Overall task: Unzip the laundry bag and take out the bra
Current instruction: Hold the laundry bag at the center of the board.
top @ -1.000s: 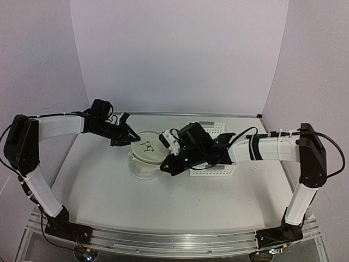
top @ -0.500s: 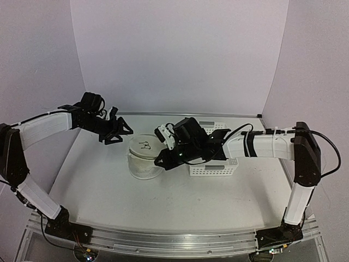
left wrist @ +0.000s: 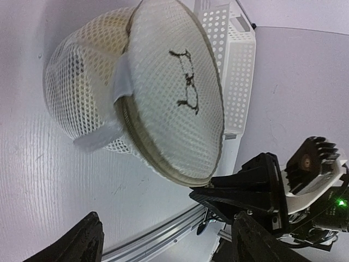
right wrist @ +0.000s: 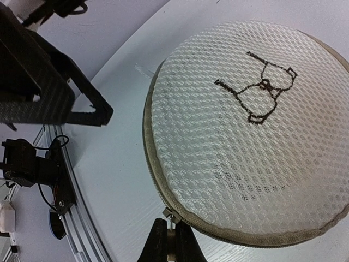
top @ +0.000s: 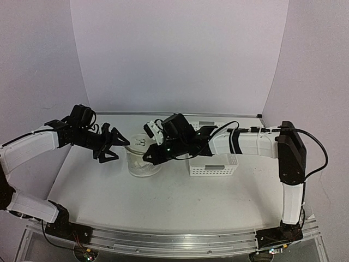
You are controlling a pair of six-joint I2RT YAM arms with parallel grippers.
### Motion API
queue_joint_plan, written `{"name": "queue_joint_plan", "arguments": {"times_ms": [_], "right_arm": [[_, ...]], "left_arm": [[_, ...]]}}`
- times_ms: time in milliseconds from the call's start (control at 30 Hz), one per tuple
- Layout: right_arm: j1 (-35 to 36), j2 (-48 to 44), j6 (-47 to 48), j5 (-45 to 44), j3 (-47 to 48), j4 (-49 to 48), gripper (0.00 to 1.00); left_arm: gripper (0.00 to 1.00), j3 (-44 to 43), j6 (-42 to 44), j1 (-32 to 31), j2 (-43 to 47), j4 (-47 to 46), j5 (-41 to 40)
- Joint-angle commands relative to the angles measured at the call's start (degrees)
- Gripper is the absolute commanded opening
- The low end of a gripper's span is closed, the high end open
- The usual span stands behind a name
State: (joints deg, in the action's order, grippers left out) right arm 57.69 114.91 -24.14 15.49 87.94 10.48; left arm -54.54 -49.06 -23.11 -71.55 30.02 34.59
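The laundry bag point(top: 140, 157), a round white mesh drum, sits on the table point(top: 163, 202) between the two grippers, its flat face with the small black bra drawing turned upward and tilted. Its contents cannot be made out through the mesh. The right gripper point(right wrist: 170, 243) has its fingers pinched narrowly together on the zipper pull point(right wrist: 172, 217), which hangs from the beige zip at the rim of the bag nearest its tips. The zip looks closed along the rim that shows. The left gripper point(top: 117, 149) is spread wide, holding nothing, with the bag just ahead of its fingertips and not touching them. A white perforated basket point(top: 214, 166) stands beyond the bag from the left gripper, beneath the right arm.
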Motion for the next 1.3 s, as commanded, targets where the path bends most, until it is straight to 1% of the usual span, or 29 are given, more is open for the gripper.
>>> {"name": "queue_joint_plan", "arguments": {"times_ms": [0,167,433,700,867,1033,1133,1200,1267], "right_arm": [[0.5,1.3,-1.1,0.7,5.9,-1.6,0.0],[1.1,1.8,-1.0,1.4,8.0,-1.5,0.0],[1.5,1.4,-0.9,1.1,6.5,-1.5,0.0],[1.6,1.4,-0.6,0.5,5.5,-1.6,0.0],[1.6,0.9,0.0,0.4,5.1,-1.8,0.0],[1.6,0.6,0.6,0.7,4.5,-1.7,0.0],[1.7,0.1,0.7,0.4,3.6,-1.7,0.0],[1.5,-0.2,0.8,0.3,3.1,-1.7,0.0],[1.6,-0.5,0.9,0.1,2.5,-1.7,0.0]], "left_arm": [[0.82,3.6,-9.2,0.0,2.5,-7.2,2.1],[0.81,8.1,-15.7,0.0,2.0,-16.0,1.5],[0.79,9.3,-21.1,0.0,0.8,-23.3,-2.0],[0.76,9.2,-21.4,0.0,-0.2,-24.6,-2.1],[0.69,9.2,-21.6,-0.2,-2.1,-25.7,-2.0],[0.54,8.0,-21.5,-0.3,-5.0,-27.3,-0.9],[0.43,7.1,-21.4,-0.5,-5.9,-28.0,-0.3],[0.34,6.9,-21.3,-0.5,-6.1,-28.1,-0.2],[0.22,7.0,-21.1,-0.5,-6.2,-28.2,-0.1]]}}
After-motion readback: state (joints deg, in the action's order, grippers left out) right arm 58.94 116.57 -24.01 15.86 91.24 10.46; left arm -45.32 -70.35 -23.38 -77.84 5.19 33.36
